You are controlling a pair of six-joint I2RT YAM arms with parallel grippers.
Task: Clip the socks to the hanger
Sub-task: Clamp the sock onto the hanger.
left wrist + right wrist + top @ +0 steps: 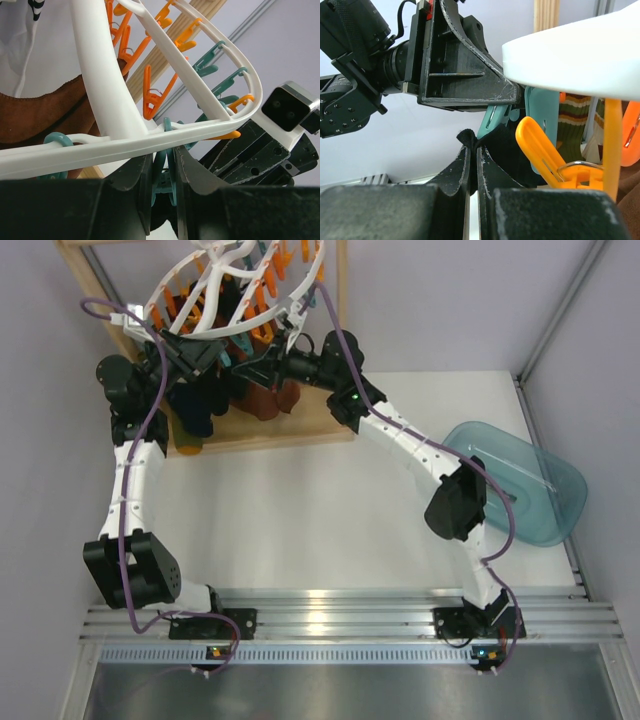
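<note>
1. Both my arms stretch to the far side of the counter [300,510] and tilt upward, wrists meeting under the hanger [107,90].
2. My left gripper [163,192] is clamped on a teal clip [161,172] that hangs from the hanger's white rim, just above my fingers.
3. My right gripper [472,170] is pinched tight on a black sock [466,137]. A tuft pokes out above my fingertips, just below the left gripper.
4. My fingers hide most of the sock. From above, both gripper tips show just below the hanger's rim. I cannot tell whether the clip's mouth is open.

White hanger [100,75], orange clips [152,95], teal clip [162,175], black sock [466,136].
</note>
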